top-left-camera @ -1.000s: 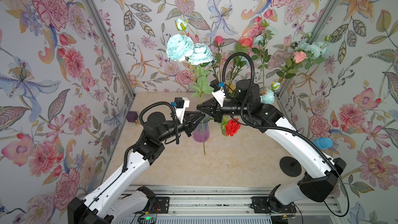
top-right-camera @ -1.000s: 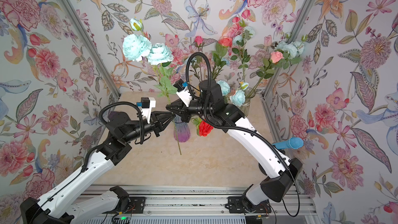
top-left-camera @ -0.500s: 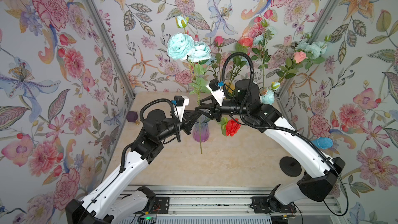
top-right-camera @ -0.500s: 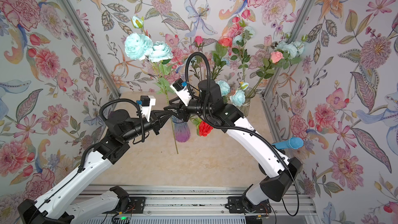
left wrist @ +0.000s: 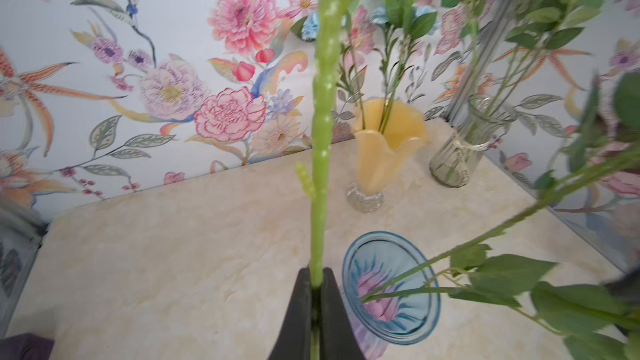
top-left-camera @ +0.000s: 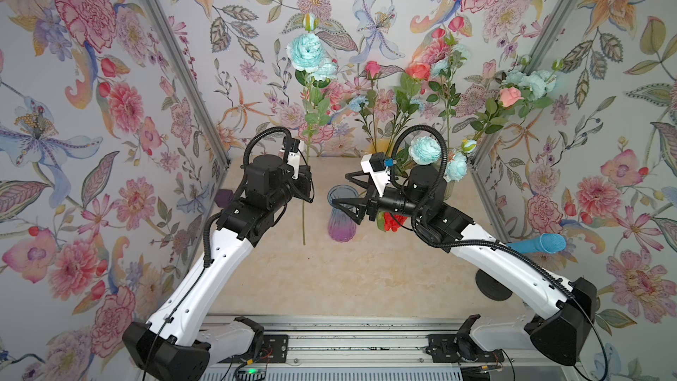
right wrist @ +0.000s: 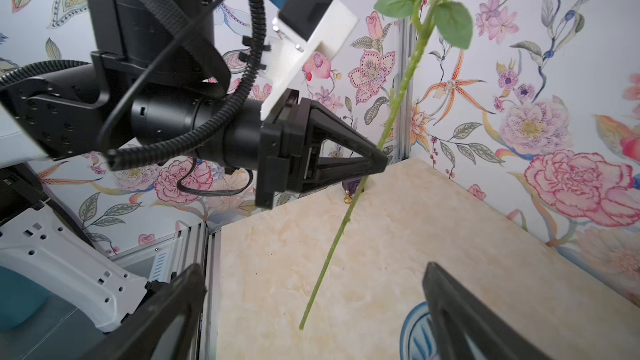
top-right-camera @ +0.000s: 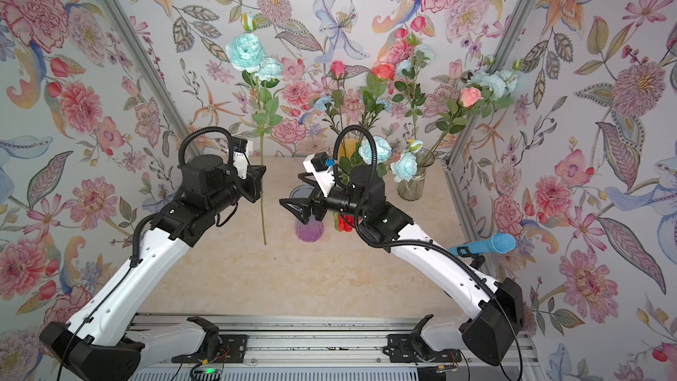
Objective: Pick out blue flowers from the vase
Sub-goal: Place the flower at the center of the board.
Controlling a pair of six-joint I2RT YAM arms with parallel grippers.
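Pale-blue flower spray (top-left-camera: pixel 310 56): we clench its stem in our left gripper (top-left-camera: pixel 306 183); our right gripper (top-left-camera: pixel 340 190) gapes by the purple vase (top-left-camera: pixel 340 229).

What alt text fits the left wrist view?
The shut left gripper pinches a green stem that crosses the middle of the frame. Beside it on the beige table stands a blue vase holding a leafy stem. Beyond are a yellow vase and a clear vase of flowers against floral wallpaper.
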